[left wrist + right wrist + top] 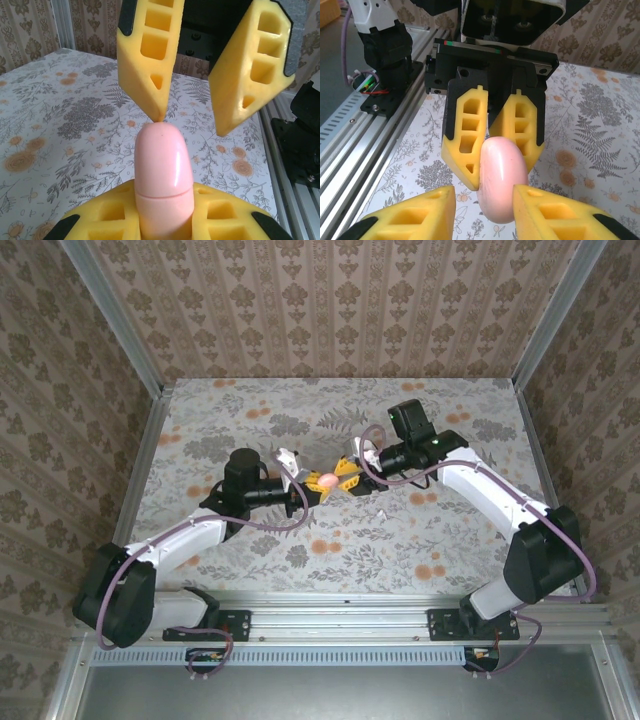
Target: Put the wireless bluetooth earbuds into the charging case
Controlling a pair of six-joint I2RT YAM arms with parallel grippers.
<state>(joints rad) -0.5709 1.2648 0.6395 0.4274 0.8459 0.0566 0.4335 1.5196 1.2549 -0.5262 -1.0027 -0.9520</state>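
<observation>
Left tool [162,202] cropped, pink capsule [162,160] base hidden

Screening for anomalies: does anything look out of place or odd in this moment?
Yes. The left gripper is shut on a pink capsule with a seam, held above the table, while the open right gripper straddles its tip, one fingertip touching. It looks like neither an earbud nor an open case.

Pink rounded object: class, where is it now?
In the top view the pink rounded object is held above the middle of the table, clamped in the left gripper, its free end between the open fingers of the right gripper.
</observation>
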